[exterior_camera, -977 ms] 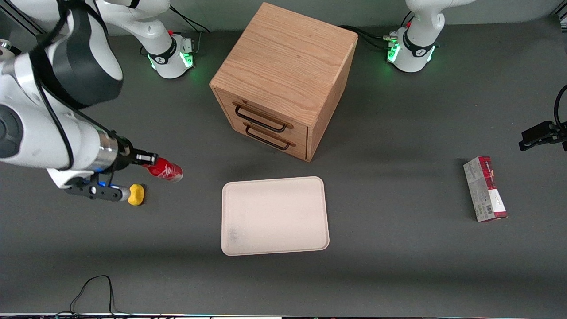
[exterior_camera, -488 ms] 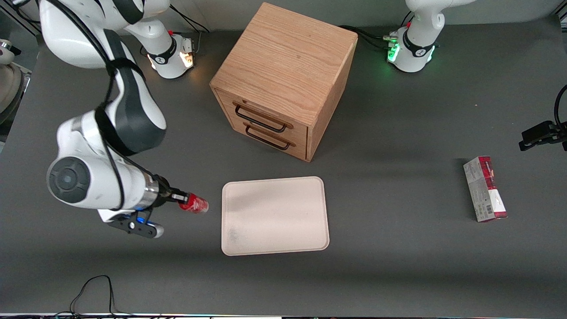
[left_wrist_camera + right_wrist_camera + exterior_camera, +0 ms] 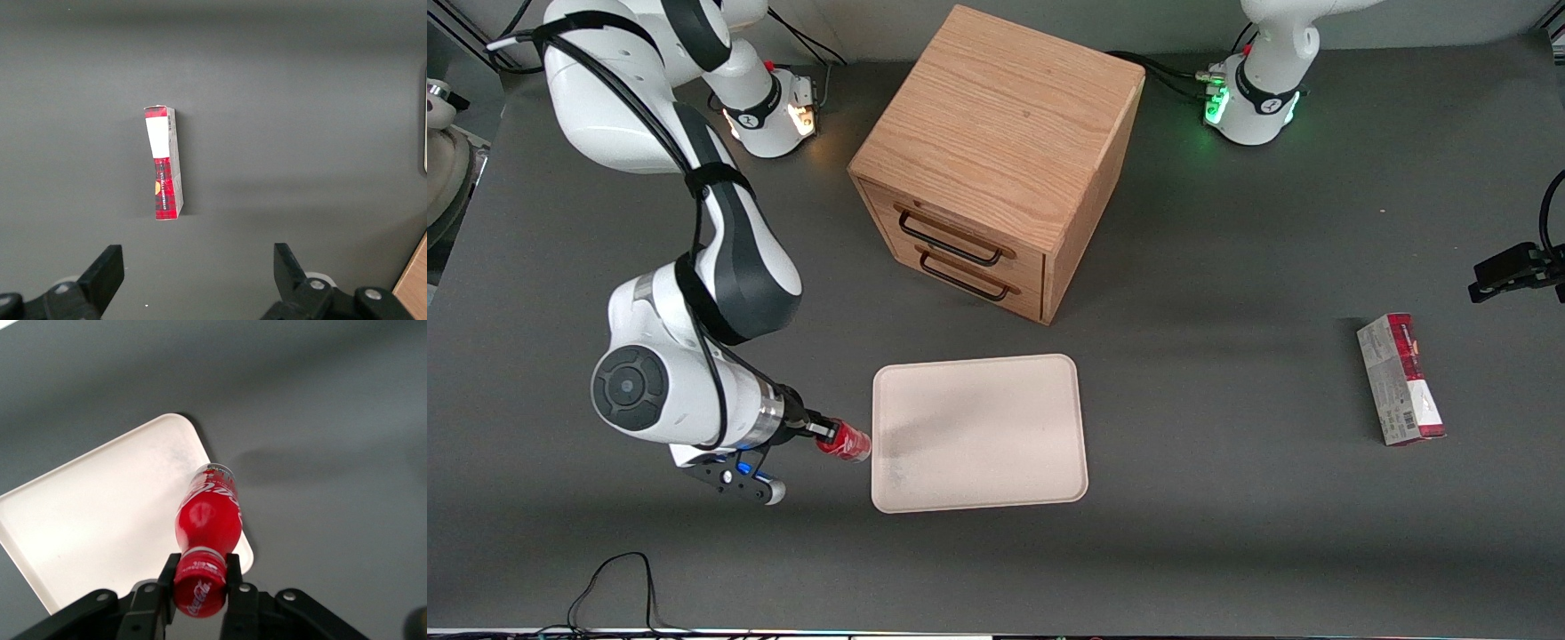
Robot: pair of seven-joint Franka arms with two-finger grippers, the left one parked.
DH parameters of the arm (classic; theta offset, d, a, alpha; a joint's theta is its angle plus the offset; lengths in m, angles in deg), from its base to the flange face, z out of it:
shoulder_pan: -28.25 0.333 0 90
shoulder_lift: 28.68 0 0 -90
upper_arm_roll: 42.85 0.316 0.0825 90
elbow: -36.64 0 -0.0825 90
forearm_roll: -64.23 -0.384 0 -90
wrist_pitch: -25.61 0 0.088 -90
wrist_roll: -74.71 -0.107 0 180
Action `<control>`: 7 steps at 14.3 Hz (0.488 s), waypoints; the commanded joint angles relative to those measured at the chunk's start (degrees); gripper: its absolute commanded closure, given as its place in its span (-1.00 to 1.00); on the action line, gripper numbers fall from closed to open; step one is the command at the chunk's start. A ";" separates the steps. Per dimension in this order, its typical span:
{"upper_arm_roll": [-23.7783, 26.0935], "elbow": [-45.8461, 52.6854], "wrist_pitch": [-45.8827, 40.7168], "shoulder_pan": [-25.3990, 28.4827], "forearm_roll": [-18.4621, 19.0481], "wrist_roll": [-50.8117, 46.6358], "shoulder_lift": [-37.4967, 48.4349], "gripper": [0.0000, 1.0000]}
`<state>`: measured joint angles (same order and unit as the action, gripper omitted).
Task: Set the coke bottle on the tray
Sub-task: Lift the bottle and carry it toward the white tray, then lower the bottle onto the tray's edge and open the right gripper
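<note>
Coke bottle [image 3: 207, 520]: red body, red cap, white script, clear base. Tray [image 3: 996, 418]: cream-white, grey smudge at one corner. Gripper [image 3: 200, 583]: black. Desk [image 3: 1227, 516]: dark grey. Carton [image 3: 1400, 379]: red and grey. Cabinet [image 3: 1005, 124]: light oak grain, dark handles.

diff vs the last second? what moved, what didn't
The gripper, shut on the coke bottle at its cap, carried it from near the working arm's end of the table toward the front camera and up to the tray edge; bottle not yet set down. A yellow object seen earlier is no longer visible. Tray, wooden drawer cabinet and red-and-grey carton stayed put.
</note>
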<state>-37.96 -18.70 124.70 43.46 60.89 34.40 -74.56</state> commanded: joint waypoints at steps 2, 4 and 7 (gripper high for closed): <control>-0.41 3.04 3.30 2.10 -0.26 -2.31 -3.85 1.00; -0.50 3.13 4.45 2.37 -0.09 -2.13 -4.83 1.00; -0.15 3.30 5.85 3.16 3.16 -1.34 -6.23 1.00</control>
<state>-37.96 -18.51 130.05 45.77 62.22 33.79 -79.09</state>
